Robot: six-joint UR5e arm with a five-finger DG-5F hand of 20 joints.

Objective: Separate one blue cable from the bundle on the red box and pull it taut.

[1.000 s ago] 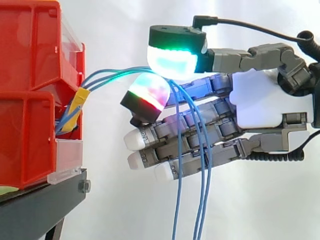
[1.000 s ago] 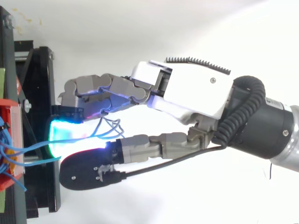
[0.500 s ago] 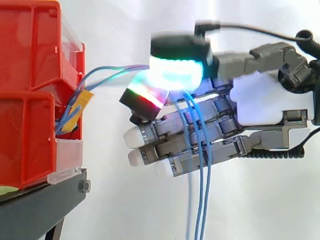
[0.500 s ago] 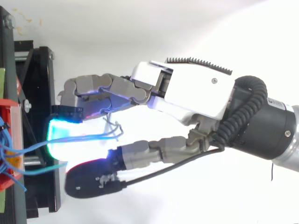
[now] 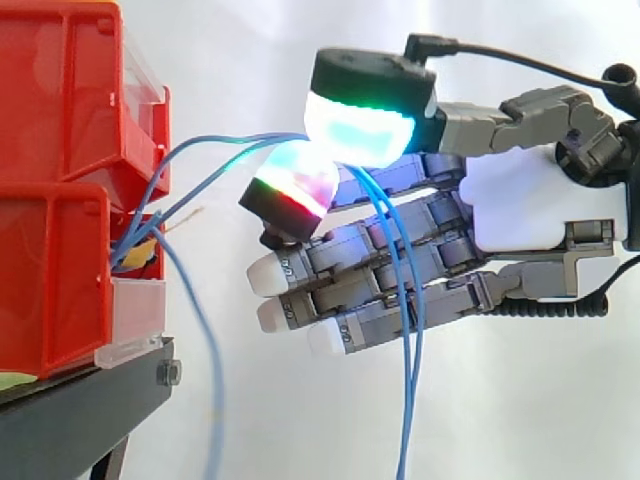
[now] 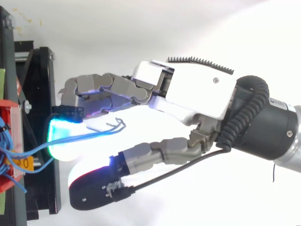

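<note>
The blue cables point(image 5: 130, 255) come out of the front of the red box point(image 5: 55, 280), bunched at a yellow tag point(image 6: 23, 163) right against its face. The robot hand point(image 5: 520, 200) hovers near that face, level with the box's upper half and not touching it. Two strands point(image 5: 225, 141) climb from the tag, away from the box, into the robot hand and cross it. Their loose tails point(image 5: 406, 400) dangle on the side away from the box. I cannot tell whether the robot hand is clamped on these two or merely has them draped across it, and the top view leaves that unclear too. A third strand point(image 5: 205, 360) hangs free from the tag, dropping past the front of the black stand point(image 5: 90, 400) beneath the box.

As I judge it, the task is partway done: one strand is clear of the robot hand, but two run through it where only one is wanted. Their span back to the box bows rather than running straight, so nothing is taut. What is left is to shed one more strand, secure the other, and draw it away from the box until it is straight.
</note>
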